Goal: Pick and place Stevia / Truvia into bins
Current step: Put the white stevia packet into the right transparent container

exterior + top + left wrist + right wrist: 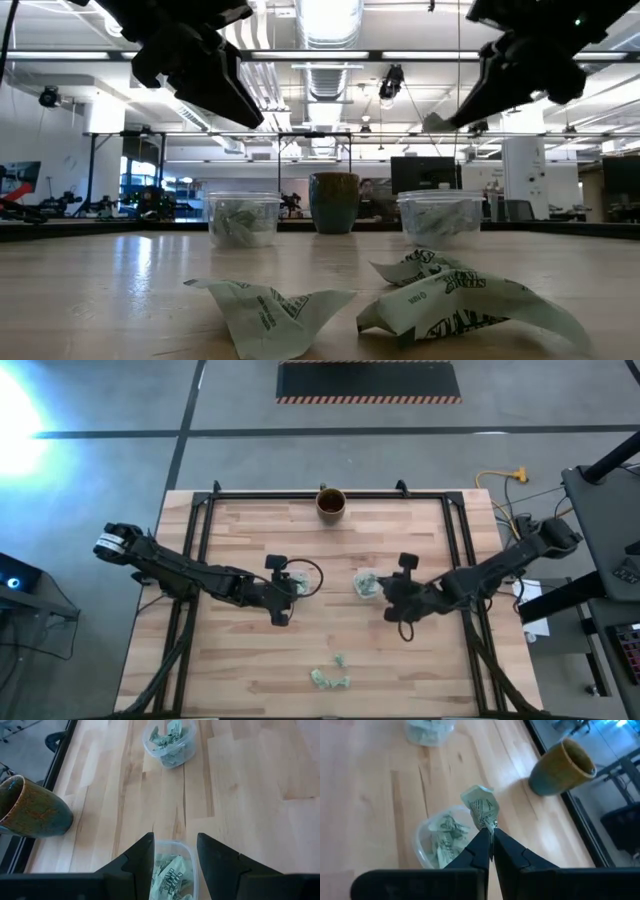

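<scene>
Two clear cups hold crumpled green-and-white packets: the left bin and the right bin. My left gripper hovers open above the left bin, touching nothing. My right gripper hangs just above the right bin, shut on one Stevia packet. A few more packets lie flat on the wood near the table's front edge; the low view shows them close up. My right gripper pinches the packet by its near corner between the two fingertips. The fingers slant downward toward the table's left and far side. The packet sticks out beyond the tips, crumpled and lifted clear of the table, over the right bin.
A brown-gold mug stands at the middle of the table's far edge. A black frame rail runs along the far edge and down both sides. Bare wood lies between the bins and the loose packets.
</scene>
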You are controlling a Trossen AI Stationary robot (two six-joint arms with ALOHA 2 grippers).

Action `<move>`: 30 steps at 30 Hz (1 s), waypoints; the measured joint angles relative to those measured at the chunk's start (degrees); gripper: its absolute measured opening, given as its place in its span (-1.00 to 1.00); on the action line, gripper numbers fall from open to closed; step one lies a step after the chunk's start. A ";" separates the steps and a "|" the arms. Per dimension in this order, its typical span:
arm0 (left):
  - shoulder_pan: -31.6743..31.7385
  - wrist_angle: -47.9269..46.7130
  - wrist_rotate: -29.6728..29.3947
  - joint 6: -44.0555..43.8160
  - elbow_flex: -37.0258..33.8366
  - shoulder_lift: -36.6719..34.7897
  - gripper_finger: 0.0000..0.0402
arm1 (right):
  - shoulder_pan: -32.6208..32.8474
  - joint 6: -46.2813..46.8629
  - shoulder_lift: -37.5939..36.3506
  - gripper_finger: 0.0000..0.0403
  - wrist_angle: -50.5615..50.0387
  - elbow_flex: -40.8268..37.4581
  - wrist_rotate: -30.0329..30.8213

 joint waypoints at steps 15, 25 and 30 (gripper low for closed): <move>0.00 0.01 0.00 0.00 -0.02 0.00 -0.34 | -4.95 -0.44 8.52 -0.94 7.09 -4.09 -2.29; 0.00 -0.01 0.00 0.00 -0.04 0.00 -0.34 | -5.08 -2.77 9.18 -0.93 8.60 -4.09 -4.28; 0.01 -0.01 0.00 0.00 -0.07 0.00 -0.34 | -5.08 -2.75 8.87 -0.88 8.62 -4.09 -5.25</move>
